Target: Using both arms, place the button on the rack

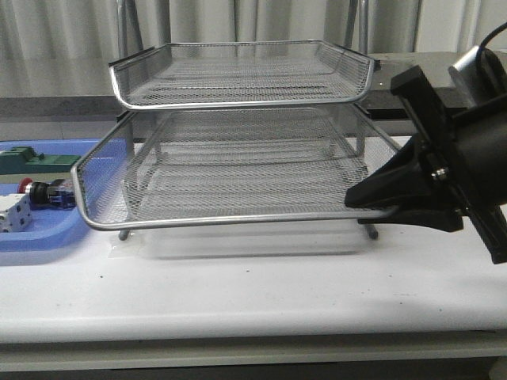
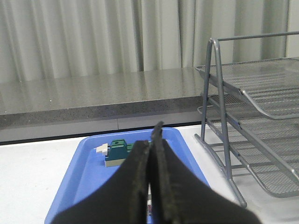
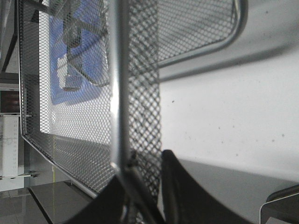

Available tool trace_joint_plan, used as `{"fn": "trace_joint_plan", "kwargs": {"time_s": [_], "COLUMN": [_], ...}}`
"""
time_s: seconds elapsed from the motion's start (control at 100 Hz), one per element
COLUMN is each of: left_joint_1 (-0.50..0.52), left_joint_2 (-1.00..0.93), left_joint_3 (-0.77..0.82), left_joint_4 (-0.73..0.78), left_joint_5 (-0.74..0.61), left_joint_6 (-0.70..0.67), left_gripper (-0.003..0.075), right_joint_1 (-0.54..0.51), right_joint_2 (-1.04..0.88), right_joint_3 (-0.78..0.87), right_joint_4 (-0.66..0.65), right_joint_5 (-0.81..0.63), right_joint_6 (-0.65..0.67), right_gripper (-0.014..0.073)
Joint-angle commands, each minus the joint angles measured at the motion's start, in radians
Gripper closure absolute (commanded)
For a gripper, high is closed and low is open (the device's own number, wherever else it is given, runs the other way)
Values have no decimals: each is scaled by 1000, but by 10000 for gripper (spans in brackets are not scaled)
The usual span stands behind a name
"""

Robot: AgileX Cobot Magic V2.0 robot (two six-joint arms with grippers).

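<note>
Front view: button (image 1: 47, 192) lies in blue tray (image 1: 40, 237), far left of rack (image 1: 238, 166), long axis left-right. Left gripper (image 2: 152, 140), jaws closed and empty, is nearer. Right gripper (image 3: 145, 186) jaws grip the rack's right rim.

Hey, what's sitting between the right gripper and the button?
In the front view, the rack spans the stretch between the right gripper at its right edge and the button in the blue tray on the left.
</note>
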Motion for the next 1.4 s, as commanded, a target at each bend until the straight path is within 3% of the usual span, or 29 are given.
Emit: {"fn": "trace_joint_plan", "kwargs": {"time_s": [0.0,0.1,0.2,0.39,0.46,0.71,0.85,1.17,1.39], "left_joint_1": [1,1,1,1,1,1,1,1,1], "left_joint_2": [-31,-31,-31,-31,-31,-31,-31,-31,-31], "left_joint_3": [33,33,33,33,33,33,33,33,33], "left_joint_4": [-6,-6,-6,-6,-6,-6,-6,-6,-6], "left_joint_5": [-80,-80,-80,-80,-80,-80,-80,-80,-80], "left_joint_6": [-8,-8,-8,-8,-8,-8,-8,-8,-8], "left_gripper": [741,741,741,741,741,741,741,741,741], "right_joint_1": [7,7,7,7,7,7,7,6,6], "right_joint_2": [-62,-87,-93,-94,-96,-185,-251,-486,-634], "right_joint_3": [23,44,45,45,45,45,44,-23,-181], "right_joint_4": [-43,-42,-40,-40,-40,-110,-299,-918,-1391], "right_joint_5": [9,-15,-13,1,14,28,22,-18,100], "right_joint_6": [-36,-36,-36,-44,-50,-15,126,611,940], "right_gripper": [576,559,480,148,69,44,46,47,47]}}
